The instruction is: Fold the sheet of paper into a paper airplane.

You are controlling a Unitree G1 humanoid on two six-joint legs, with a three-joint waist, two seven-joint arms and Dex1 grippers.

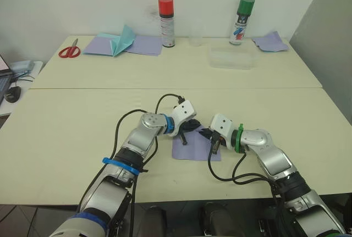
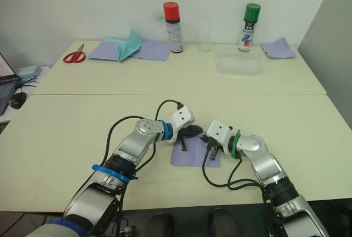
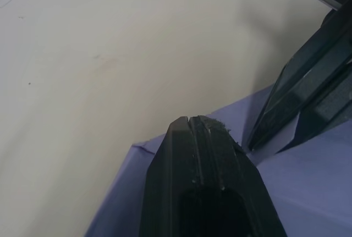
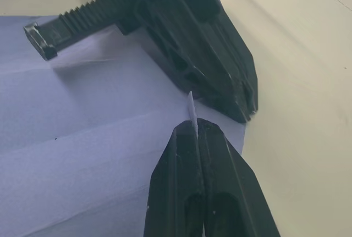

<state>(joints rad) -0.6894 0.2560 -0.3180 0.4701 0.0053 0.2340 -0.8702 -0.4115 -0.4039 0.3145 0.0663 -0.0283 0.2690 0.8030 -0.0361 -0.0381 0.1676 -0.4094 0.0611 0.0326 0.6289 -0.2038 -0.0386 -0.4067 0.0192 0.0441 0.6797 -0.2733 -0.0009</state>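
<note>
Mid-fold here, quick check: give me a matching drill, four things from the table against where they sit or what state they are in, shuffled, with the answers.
Things:
1. sheet of paper
2. scissors
3. green-capped spray can
4. right gripper

Places or states:
A. far left part of the table, flat
B. shut on a thin raised edge of paper
C. upright at the back, just behind the clear plastic container
D. flat on the near part of the table, between the two grippers

Pairs: 1-D, 2-A, 3-C, 4-B
</note>
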